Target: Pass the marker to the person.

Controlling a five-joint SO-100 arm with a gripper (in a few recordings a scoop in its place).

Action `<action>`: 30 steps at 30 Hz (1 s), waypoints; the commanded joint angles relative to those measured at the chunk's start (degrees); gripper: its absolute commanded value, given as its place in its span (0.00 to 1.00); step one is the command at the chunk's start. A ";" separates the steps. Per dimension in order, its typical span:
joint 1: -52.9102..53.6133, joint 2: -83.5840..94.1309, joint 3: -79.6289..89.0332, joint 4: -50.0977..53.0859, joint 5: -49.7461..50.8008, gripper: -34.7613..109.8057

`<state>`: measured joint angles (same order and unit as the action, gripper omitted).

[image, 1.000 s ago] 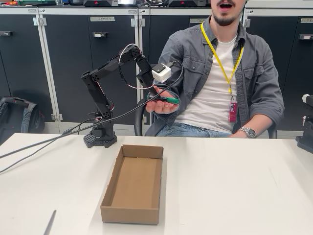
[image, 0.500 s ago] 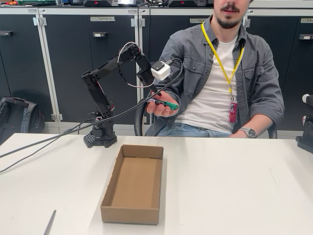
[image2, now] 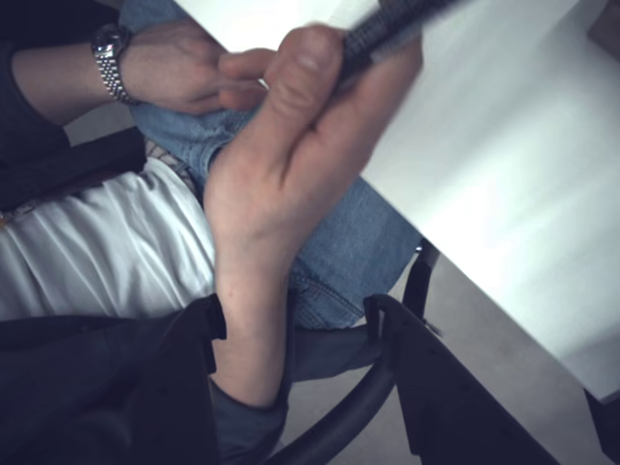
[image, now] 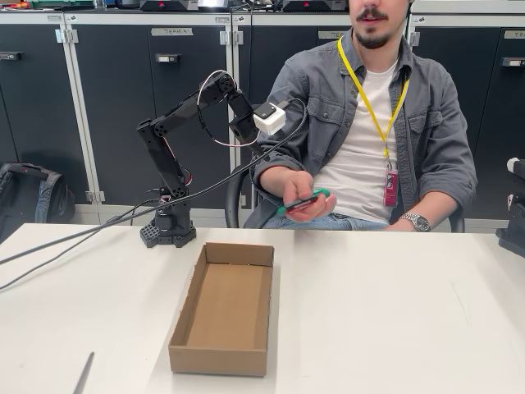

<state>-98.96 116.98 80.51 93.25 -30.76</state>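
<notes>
The marker [image: 302, 201], dark barrel with a green cap, is held in the person's hand [image: 305, 197], just above the table's far edge. My gripper [image: 253, 150] hangs above and to the left of that hand, apart from it, under the white wrist camera [image: 269, 119]. In the wrist view my gripper [image2: 295, 310] is open, its dark fingers [image2: 436, 387] at the bottom with nothing held between them. Beyond them the person's hand [image2: 291, 126] grips the blurred marker [image2: 387, 24]. The person [image: 369, 123] sits behind the table, a wristwatch [image2: 111, 48] on the other arm.
An open cardboard box [image: 225, 308] lies mid-table in front of the arm's base [image: 168, 230]. Cables [image: 82, 238] run left from the base. A thin grey stick [image: 82, 373] lies at the front left. A black device [image: 515, 222] stands at the right edge.
The person's hand has closed on the marker and moved down and to the right, away from my gripper. The arm has barely moved.
</notes>
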 commanded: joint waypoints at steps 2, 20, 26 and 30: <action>0.18 0.35 -2.72 0.00 -0.53 0.46; 0.26 1.85 -0.26 -0.18 0.44 0.46; 0.26 1.85 -0.35 0.09 0.26 0.46; 0.35 1.93 -0.35 0.26 0.35 0.46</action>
<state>-98.96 116.98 80.77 93.25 -30.50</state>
